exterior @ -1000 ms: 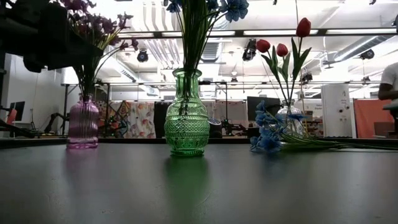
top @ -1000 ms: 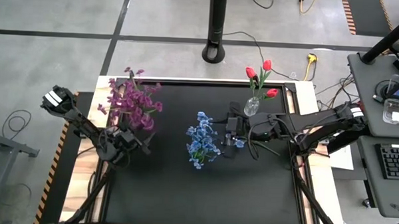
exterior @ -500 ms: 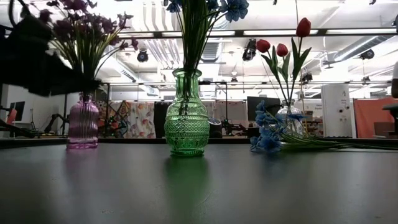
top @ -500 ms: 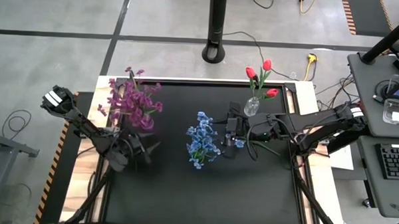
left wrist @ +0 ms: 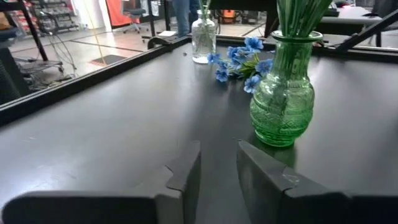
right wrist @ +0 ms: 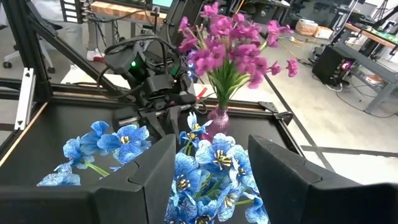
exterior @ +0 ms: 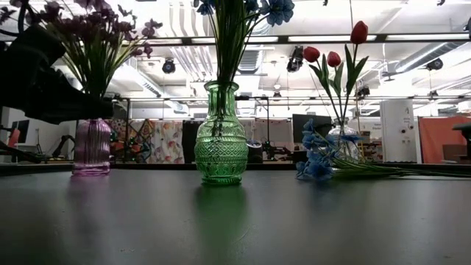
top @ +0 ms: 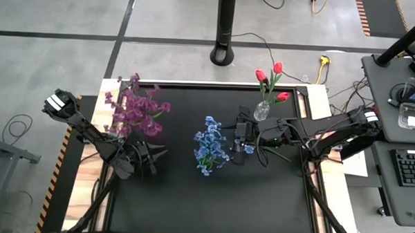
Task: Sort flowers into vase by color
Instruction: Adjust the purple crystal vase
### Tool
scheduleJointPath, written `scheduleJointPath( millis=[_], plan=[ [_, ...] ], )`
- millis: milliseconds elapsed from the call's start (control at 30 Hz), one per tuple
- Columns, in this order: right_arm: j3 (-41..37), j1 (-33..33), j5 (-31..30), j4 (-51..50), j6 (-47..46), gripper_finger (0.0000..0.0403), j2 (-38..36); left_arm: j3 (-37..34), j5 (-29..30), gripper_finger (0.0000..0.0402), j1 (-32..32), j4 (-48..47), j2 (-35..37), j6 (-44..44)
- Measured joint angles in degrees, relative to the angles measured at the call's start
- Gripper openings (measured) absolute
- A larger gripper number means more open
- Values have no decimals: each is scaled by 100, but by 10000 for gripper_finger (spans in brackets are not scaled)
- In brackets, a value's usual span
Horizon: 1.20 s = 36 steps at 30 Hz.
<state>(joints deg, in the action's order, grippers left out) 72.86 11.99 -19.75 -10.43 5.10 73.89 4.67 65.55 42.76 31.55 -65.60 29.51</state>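
Note:
Purple flowers [top: 134,108] stand in a pink vase [exterior: 91,147] at the far left. Blue flowers [top: 210,148] stand in a green vase [exterior: 221,136] at the table's middle, and red tulips [top: 271,77] in a clear vase [exterior: 342,140] at the far right. A loose blue flower [exterior: 316,162] lies on the table by the clear vase. My left gripper [left wrist: 218,152] is low over the table near the pink vase, narrowly open with nothing between its fingers. My right gripper [right wrist: 211,146] hangs open, high beside the blue blossoms.
The black tabletop [top: 211,200] is bare along its near half. A black pole base [top: 223,56] stands on the floor beyond the far edge. A desk with a keyboard [top: 406,168] is off the table's right side.
My left gripper has sunk toward the table and tipped from its earlier slant. The pink vase with the purple flowers has slid a little toward the table's left edge, staying upright. My right arm has kept still.

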Motion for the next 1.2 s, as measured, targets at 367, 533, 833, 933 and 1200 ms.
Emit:
scheduleJointPath(
  millis=[367, 533, 833, 933, 1200],
  plan=[
    [0, 0, 0, -2, 2, 194, 0, 59, 141, 74, 0, 7, 55, -170],
    [0, 0, 0, -1, 2, 194, 3, 459, -122, 72, 0, 100, 219, -932],
    [0, 0, 0, -4, 2, 194, 4, 1608, -1395, 51, 4, -3358, 509, 935],
    [0, 0, 6, -3, 2, 194, 4, 2212, -1956, 39, 0, -5673, 461, 3023],
    [0, 0, 18, -5, 42, 194, 4, 2848, -2973, 6, -7, -9093, 18, 6271]
  ],
)
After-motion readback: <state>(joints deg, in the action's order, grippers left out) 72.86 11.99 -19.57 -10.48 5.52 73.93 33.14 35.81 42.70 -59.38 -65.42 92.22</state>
